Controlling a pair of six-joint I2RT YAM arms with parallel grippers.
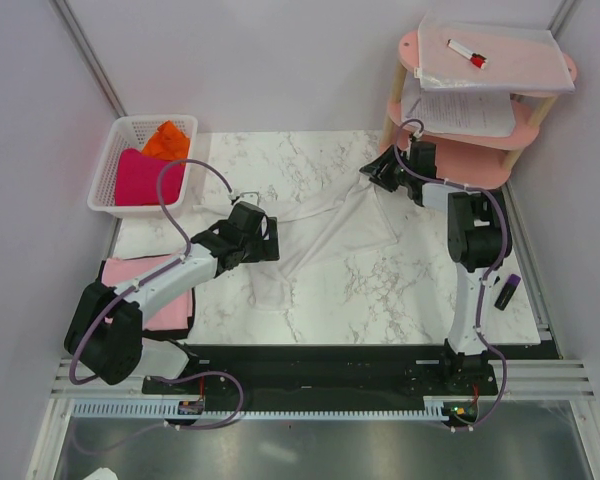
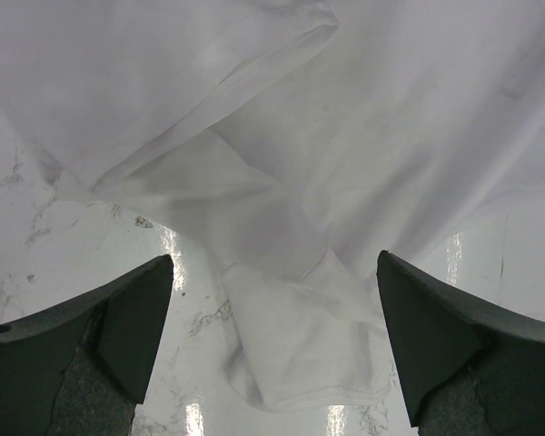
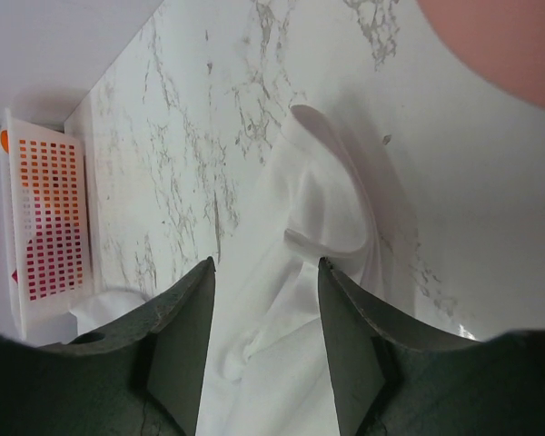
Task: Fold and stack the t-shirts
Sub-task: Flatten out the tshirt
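- Dark-grey left gripper [image 2: 274,265]: jaws wide apart and holding nothing. It hangs over a twisted, bunched end of the white t-shirt [image 1: 330,235].
- Right gripper [image 3: 265,268]: jaws parted but narrower, straddling a raised fold at the shirt's far right corner. Cloth lies in the gap and doesn't look pinched.
- White t-shirt: mid marble table [image 1: 410,290], between the two grippers. It's crumpled, not flat, with one strip trailing toward the near edge.
- Pale pink t-shirt [image 1: 130,270]: folded on the near left of the table, partly under the left arm. Likely the base of the stack.
- Magenta t-shirt [image 1: 145,178] and orange t-shirt [image 1: 168,140]: unfolded in the white basket [image 1: 107,165], far left.
- Pink shelf [image 1: 490,172]: far right, just beside the right gripper, with paper sheets on it.
- Step, my read: laying out and flattening the white shirt. No fold is made yet.
- Next move calls for both grippers to drop onto the cloth and close on an edge or corner each, then draw apart to take out the twist. The left one has the bigger gap to close. The bunched end may come up in double layers.
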